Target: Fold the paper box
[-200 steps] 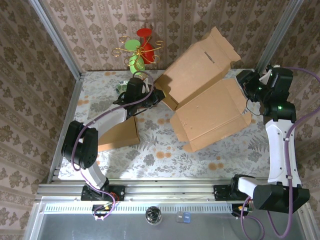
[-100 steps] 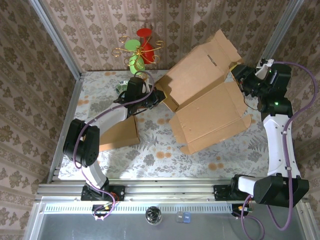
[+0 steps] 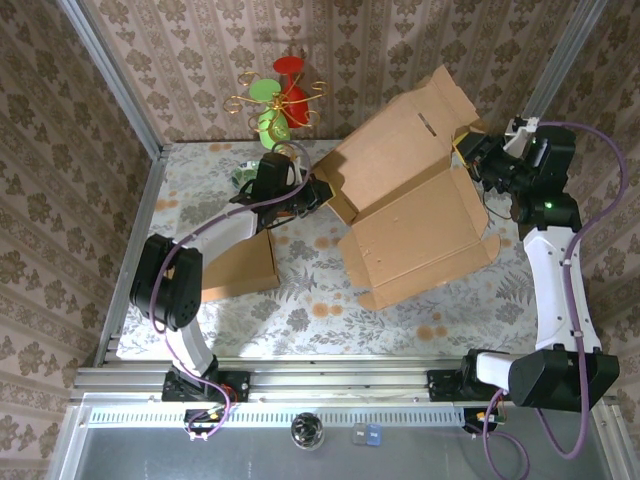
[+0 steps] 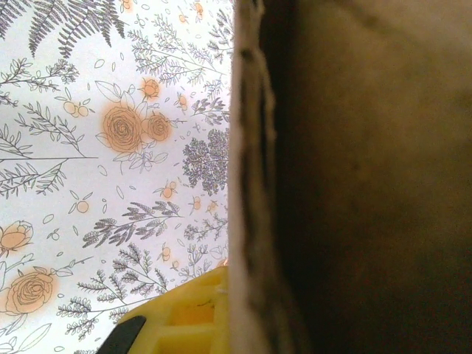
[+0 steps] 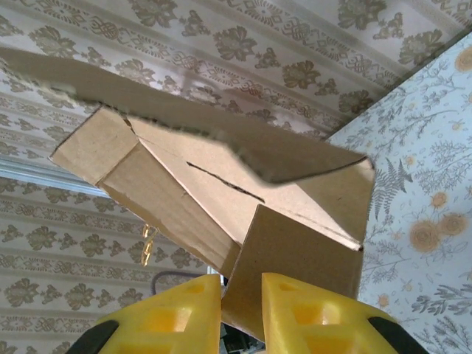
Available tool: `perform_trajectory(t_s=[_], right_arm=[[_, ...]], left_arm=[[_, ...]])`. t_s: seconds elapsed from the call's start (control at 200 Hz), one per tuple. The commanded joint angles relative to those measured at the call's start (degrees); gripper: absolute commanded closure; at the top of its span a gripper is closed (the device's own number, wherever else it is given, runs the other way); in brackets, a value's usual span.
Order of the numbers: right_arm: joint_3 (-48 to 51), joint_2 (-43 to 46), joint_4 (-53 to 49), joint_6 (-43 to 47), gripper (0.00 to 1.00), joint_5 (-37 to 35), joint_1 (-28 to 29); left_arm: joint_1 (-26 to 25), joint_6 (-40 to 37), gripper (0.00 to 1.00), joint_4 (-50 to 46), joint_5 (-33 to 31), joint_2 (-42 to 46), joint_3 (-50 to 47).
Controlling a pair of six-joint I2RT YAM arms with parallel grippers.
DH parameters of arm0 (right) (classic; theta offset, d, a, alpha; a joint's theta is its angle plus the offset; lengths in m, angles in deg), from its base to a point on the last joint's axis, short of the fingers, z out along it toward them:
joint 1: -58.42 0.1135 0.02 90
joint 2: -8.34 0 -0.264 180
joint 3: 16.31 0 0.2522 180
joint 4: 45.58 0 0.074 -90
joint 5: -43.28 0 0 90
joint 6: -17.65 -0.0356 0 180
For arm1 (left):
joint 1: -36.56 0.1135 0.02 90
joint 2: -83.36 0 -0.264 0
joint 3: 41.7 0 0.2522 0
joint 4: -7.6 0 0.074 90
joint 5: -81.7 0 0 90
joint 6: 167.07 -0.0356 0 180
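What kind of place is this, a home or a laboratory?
Probably a laboratory booth dressed as a home: wallpapered panels in metal framing, a floral table cover, left arm and right arm bolted to a rail.

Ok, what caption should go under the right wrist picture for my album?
The right gripper part open at a flap of the cardboard box, wallpaper behind.

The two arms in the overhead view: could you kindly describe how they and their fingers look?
Both the left arm and the right arm have white links between bulky black joints, each trailed by a purple cable. A small green light glows on the right arm's wrist. The wrist cameras show blocky yellow fingers with recessed pockets and black bases.
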State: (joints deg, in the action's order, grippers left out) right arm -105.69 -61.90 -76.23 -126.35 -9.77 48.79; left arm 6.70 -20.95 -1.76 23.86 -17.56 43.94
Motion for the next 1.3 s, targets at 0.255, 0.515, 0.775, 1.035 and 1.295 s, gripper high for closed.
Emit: perform_trajectory(t_s=[0.255,0.515,0.775,1.035,1.295], right_arm=[[-6.76,-3.11,-8.20,5.55,0.74,-0.53,1.72],[-13.58,1.36,-9.53,8.95,0.62,-11.00,1.05],[-22.33,-1.16,-1.18,5.83,0.60,-8.01,-4.28],[-26.40,-12.55,3.13,1.87,0.62,14.14,-6.03],[-19.67,-13.41,8.89,4.63,0.65,23.72,-3.73]], left_arm=[[-0.48,-2.24,1.00,-1.34,1.81,-0.15,3.67],[1.77,-10.66,1.00,-5.37,3.43,-0.58,6.42],[5.55,-17.95,1.00,-9.13,9.92,-2.60,9.97],[7.55,-23.31,1.00,-11.82,14.42,-3.65,11.04],[8.04,-24.41,1.00,-13.88,16.52,-4.96,12.55]])
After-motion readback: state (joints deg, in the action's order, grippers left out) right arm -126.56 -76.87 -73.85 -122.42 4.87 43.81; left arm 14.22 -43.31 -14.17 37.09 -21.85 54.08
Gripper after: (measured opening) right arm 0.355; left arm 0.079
